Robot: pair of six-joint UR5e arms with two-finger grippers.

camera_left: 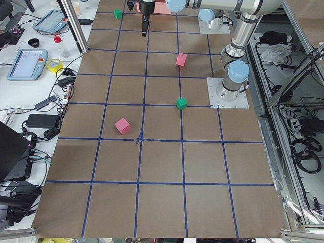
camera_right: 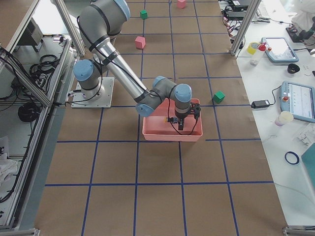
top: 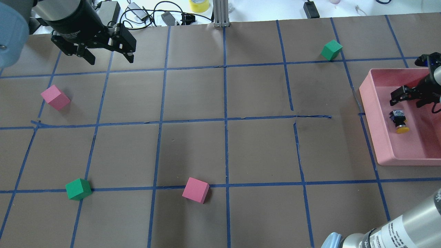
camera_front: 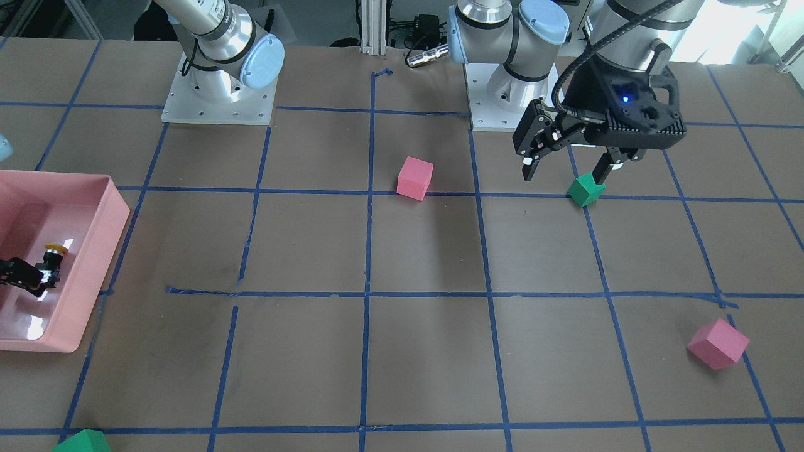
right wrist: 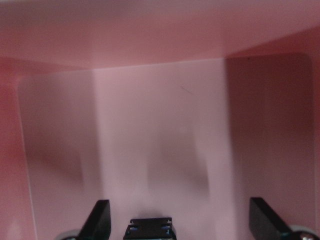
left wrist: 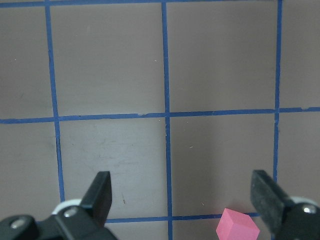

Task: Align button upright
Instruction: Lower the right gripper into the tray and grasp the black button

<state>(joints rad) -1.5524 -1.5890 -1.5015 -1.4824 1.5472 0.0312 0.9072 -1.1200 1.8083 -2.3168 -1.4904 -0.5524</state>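
Note:
The button (top: 398, 120) lies on its side on the floor of the pink tray (top: 382, 151), its yellow cap towards the robot. It also shows in the front view (camera_front: 53, 257). My right gripper (top: 409, 100) is open inside the tray, just past the button's black base and not holding it. In the right wrist view the gripper (right wrist: 180, 225) is wide open, and the button's base block (right wrist: 150, 229) shows at the bottom edge between the fingers. My left gripper (top: 111, 61) is open and empty, high above the far left of the table.
Pink foam cubes (top: 55, 97) (top: 195, 189) and green cubes (top: 78, 189) (top: 331, 50) lie scattered on the brown table with blue tape lines. The left wrist view shows one pink cube (left wrist: 237, 227) below the left gripper (left wrist: 184, 200). The tray walls (right wrist: 150, 45) enclose the right gripper.

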